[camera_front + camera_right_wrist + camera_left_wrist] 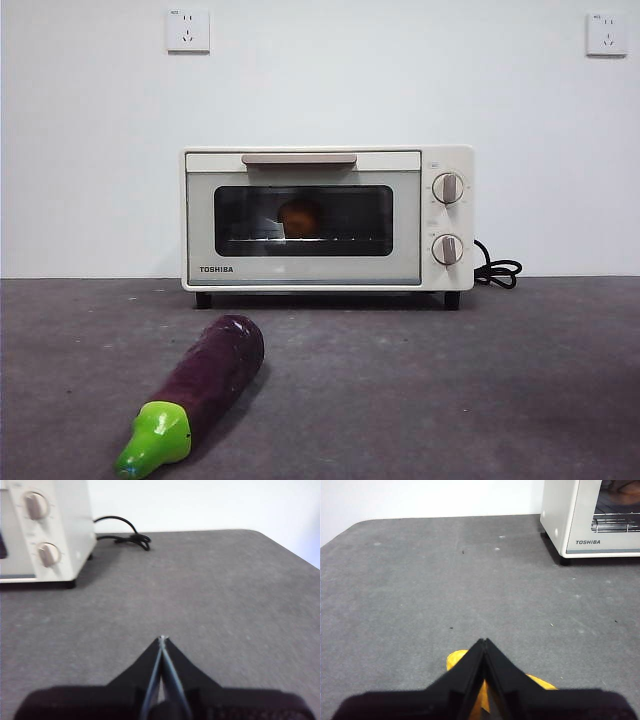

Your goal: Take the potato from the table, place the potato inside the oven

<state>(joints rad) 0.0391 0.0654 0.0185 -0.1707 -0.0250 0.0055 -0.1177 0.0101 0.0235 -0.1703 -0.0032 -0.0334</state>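
Note:
The potato (300, 217) shows as an orange-brown lump behind the dark glass door of the cream-white TOSHIBA oven (300, 270), resting on the wire rack inside. The oven door is shut. The oven stands at the back of the dark grey table (450, 380). My left gripper (484, 641) hangs shut over something yellow on the table, well short of the oven's left front corner (560, 515). On the other side, my right gripper (162, 639) is shut too, over bare table off the knob side of the oven (70, 525). Neither arm appears in the front view.
A long purple eggplant (215, 375) with a green stem lies on the table in front of the oven, left of centre. The black cord (497, 270) coils behind the oven's right side. A white wall with two sockets stands behind.

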